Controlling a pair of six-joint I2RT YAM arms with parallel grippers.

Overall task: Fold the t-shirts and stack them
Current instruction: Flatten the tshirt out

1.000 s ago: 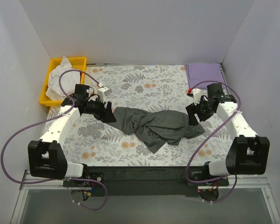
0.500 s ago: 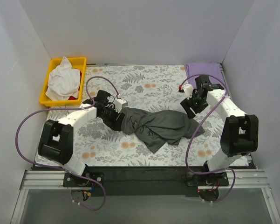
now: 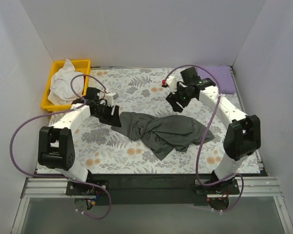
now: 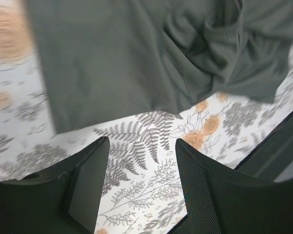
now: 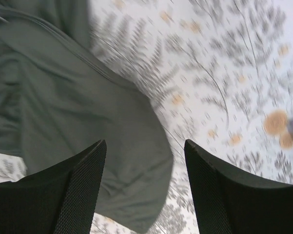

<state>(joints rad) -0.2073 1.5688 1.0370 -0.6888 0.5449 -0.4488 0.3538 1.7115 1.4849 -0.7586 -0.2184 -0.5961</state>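
Far left: a yellow bin point(image 3: 53, 68) holds a bundle of white cloth point(image 3: 66, 85). It plays no part in the step in hand.

Left gripper point(image 3: 116, 119): it sits low over the floral tablecloth point(image 3: 136, 83), at the left end of the charcoal t-shirt point(image 3: 166, 131). In the wrist view the left gripper point(image 4: 141, 180) has its jaws well apart with only bare tablecloth between them. The shirt's straight edge point(image 4: 136, 58) lies just beyond the tips. It holds nothing.

Centre: the charcoal t-shirt lies crumpled and unfolded. Its long axis runs left to right across the table, and the bulk is bunched toward the near right. No fold has been made.

Right gripper point(image 3: 174, 105): it hangs over the far edge of the shirt, about the middle of its length. In its wrist view the right gripper point(image 5: 146, 190) also has its jaws spread and is empty. Grey cloth point(image 5: 87, 112) fills the left of that frame. The frame is blurred, but the gripper is well above the cloth.

Far right corner: the lavender t-shirt point(image 3: 222, 75) lies flat, partly hidden behind the right arm.

Finding: your left arm is the nearer to a usable hem, which lies straight ahead of its tips. Your right arm is short of the right end. You would likely need it further right before spreading the shirt along its length.
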